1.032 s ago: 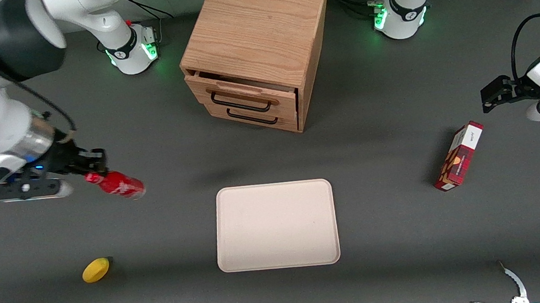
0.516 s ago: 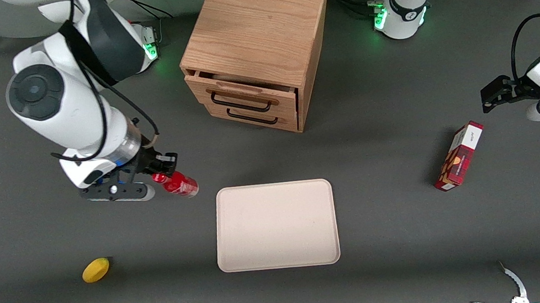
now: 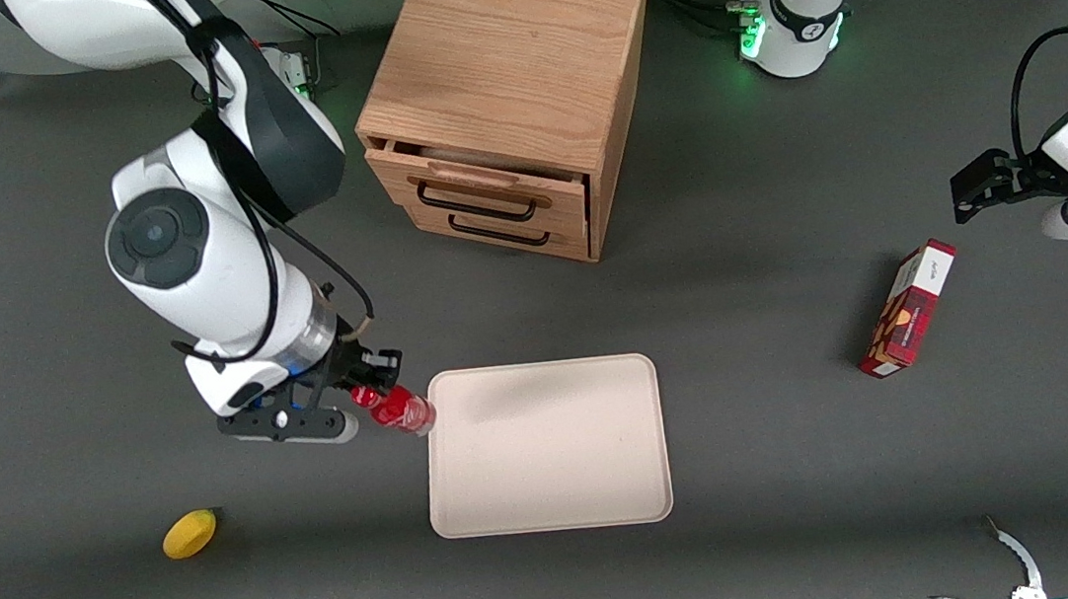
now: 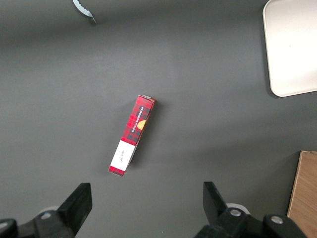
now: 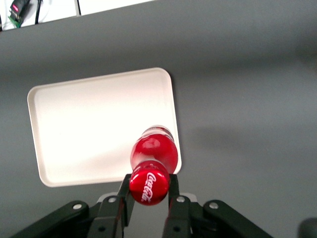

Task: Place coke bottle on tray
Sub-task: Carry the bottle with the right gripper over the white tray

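My right gripper (image 3: 367, 388) is shut on the neck of the coke bottle (image 3: 397, 410), a small red bottle with a red cap and white lettering. It holds the bottle in the air, upright, with its clear base just over the edge of the tray (image 3: 553, 476) nearest the working arm's end. In the right wrist view the bottle (image 5: 153, 153) hangs from the gripper (image 5: 148, 191) above one corner of the pale beige tray (image 5: 89, 129). The tray lies flat on the grey table with nothing on it.
A wooden drawer cabinet (image 3: 511, 84), its top drawer slightly open, stands farther from the front camera than the tray. A yellow lemon (image 3: 189, 533) lies toward the working arm's end. A red carton (image 3: 907, 308) lies toward the parked arm's end, also in the left wrist view (image 4: 132, 135).
My right gripper has carried the coke bottle from the working arm's end of the table toward the tray and nearer the front camera, reaching the tray's edge.
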You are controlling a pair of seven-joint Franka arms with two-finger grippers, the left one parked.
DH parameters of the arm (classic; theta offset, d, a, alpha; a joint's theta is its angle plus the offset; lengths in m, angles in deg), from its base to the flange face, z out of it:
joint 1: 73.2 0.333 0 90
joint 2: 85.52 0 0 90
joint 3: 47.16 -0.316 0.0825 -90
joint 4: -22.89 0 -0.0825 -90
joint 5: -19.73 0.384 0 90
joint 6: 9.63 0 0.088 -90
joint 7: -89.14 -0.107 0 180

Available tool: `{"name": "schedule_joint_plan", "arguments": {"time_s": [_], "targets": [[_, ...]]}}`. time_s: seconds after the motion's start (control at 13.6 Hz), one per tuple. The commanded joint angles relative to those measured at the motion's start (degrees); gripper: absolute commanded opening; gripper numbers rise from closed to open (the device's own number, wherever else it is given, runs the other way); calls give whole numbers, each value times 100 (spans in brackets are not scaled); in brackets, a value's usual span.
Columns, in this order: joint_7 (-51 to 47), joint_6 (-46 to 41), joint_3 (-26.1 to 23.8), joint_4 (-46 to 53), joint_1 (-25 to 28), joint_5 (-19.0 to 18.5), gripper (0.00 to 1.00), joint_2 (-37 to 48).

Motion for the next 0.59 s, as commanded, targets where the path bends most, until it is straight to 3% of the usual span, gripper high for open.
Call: {"name": "schedule_joint_plan", "arguments": {"time_s": [0.0,0.52], "targets": [[-91,338,53,493,41,-100,0,-483],[-161,1147,466,545,304,-161,0,-1029]]}}
